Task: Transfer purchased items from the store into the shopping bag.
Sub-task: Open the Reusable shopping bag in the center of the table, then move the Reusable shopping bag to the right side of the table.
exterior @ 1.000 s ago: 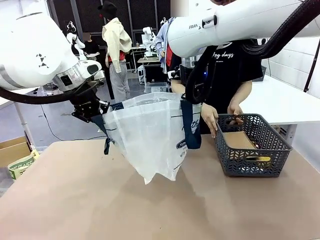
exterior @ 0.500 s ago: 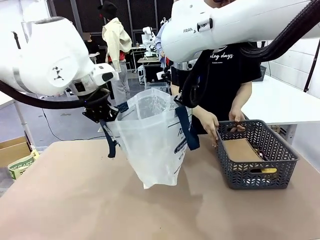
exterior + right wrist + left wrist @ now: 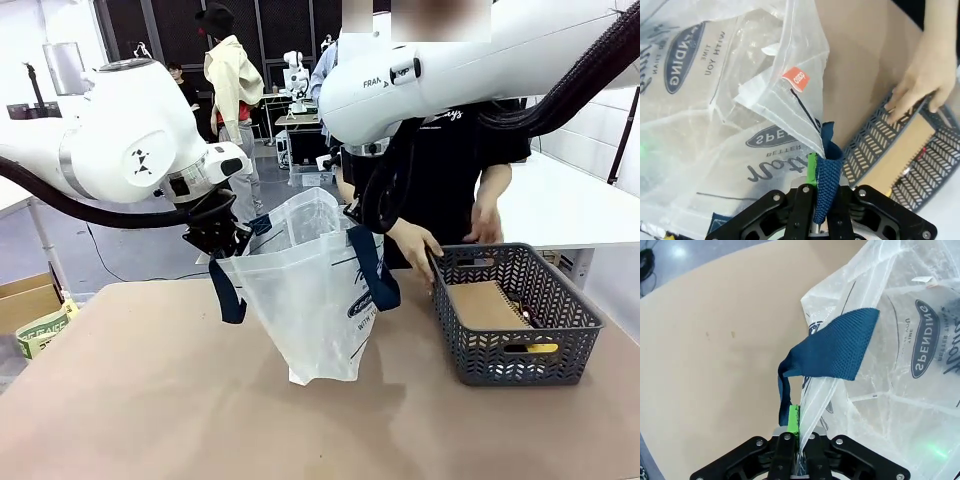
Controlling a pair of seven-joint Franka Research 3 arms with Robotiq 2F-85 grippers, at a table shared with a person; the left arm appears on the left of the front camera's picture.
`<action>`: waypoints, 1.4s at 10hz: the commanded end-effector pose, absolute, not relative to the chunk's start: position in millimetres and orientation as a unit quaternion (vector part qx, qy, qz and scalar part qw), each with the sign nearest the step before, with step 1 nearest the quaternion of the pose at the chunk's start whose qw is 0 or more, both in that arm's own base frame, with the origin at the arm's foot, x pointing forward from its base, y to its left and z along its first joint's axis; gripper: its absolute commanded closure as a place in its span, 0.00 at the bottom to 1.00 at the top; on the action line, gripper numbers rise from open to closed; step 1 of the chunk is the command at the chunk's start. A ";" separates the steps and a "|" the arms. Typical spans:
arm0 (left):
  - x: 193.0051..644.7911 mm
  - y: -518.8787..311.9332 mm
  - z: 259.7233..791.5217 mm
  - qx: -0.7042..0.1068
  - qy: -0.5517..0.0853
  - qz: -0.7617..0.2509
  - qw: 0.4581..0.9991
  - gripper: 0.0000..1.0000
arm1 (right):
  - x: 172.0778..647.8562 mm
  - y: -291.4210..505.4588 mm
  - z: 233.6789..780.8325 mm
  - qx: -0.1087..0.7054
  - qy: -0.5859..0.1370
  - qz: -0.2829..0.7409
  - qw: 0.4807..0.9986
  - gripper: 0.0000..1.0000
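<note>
Left fingers (image 3: 794, 421) swung inward, bag (image 3: 310, 290) mouth narrower; they pinch its rim, right fingers (image 3: 811, 171) clamp the blue strap (image 3: 826, 182), basket (image 3: 515, 355) beside.

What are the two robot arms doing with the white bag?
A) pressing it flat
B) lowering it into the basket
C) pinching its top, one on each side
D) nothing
C: the left gripper and the right gripper are each shut on the top edge of the bag.

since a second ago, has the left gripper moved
Yes. The left gripper, shut on the bag, has shifted toward the robot's right, away from the cardboard box at the picture's left edge.
</note>
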State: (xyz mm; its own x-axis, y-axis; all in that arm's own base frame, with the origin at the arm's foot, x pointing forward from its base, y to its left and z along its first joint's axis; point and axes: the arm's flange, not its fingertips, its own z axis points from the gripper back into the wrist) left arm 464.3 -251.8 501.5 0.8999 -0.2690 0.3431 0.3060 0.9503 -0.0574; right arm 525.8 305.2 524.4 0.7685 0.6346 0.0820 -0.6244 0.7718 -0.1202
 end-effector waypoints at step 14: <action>461.5 -258.9 504.7 -0.035 -0.175 -0.232 0.956 1.00 | 529.6 304.1 529.6 -0.043 -0.070 0.372 0.924 1.00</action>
State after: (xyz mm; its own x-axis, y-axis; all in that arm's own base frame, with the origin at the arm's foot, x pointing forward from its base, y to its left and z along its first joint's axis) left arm 461.6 -258.7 504.3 0.8261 -0.4424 0.3491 0.4662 0.8845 0.0177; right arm 530.2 304.2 530.0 0.7060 0.7009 0.1020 -0.6885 0.7129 -0.1335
